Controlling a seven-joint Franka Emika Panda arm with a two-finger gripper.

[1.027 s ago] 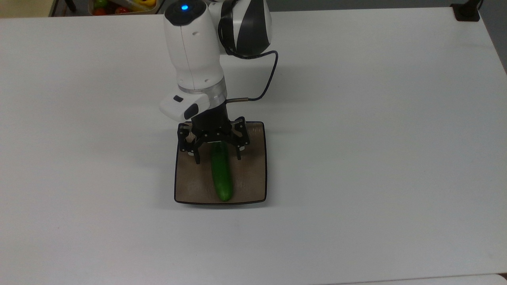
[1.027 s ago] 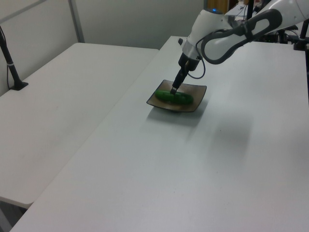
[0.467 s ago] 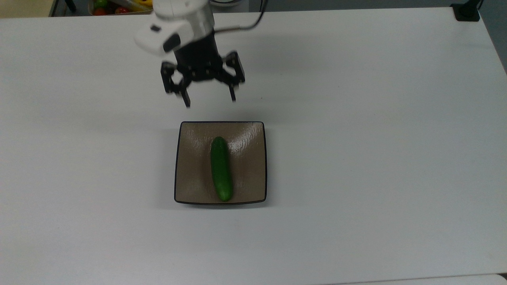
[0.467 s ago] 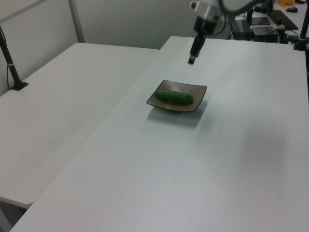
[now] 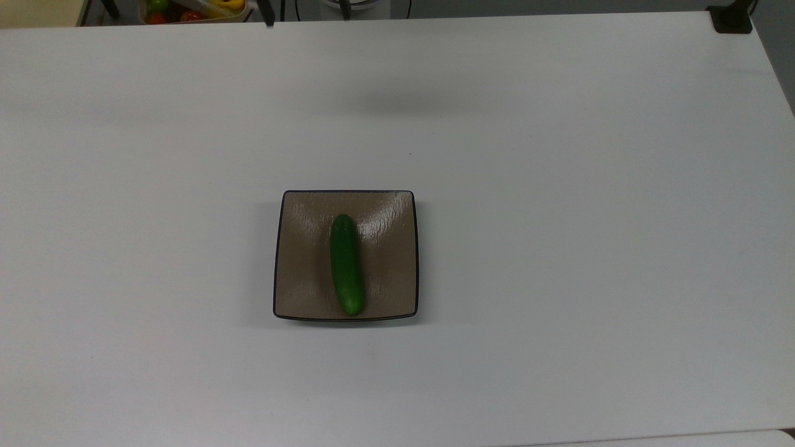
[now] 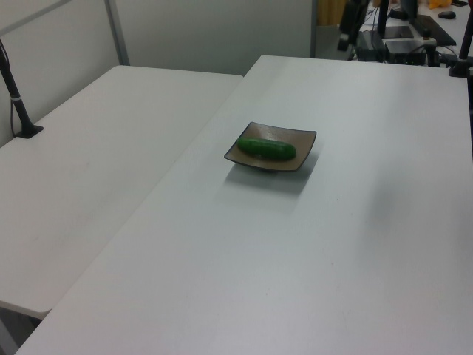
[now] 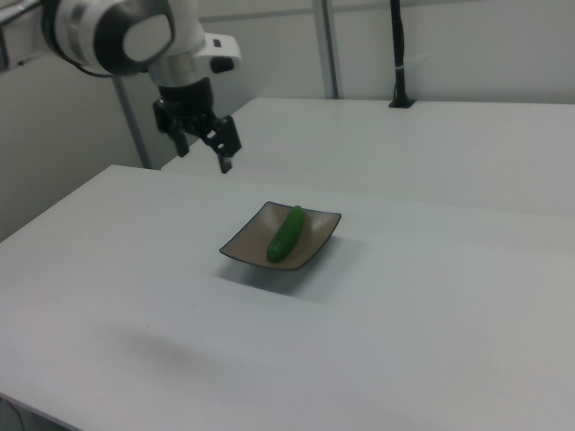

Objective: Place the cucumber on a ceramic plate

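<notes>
The dark-green cucumber lies lengthwise in the middle of the square tan-brown ceramic plate, lighter tip toward the top view's bottom edge. In the left view the cucumber rests across the plate. In the right view the cucumber sits on the plate. My gripper hangs in the air up and to the right view's left of the plate, well clear of it. It is open, with nothing between its black fingers.
The plate stands mid-table on a wide white table. A bin of coloured fruit sits beyond the far edge, and a black clamp is at the far right corner. A second white table adjoins.
The open gripper has lifted off the cucumber and pulled back over the table's far edge, leaving the top view almost entirely. The cucumber and the plate have stayed still.
</notes>
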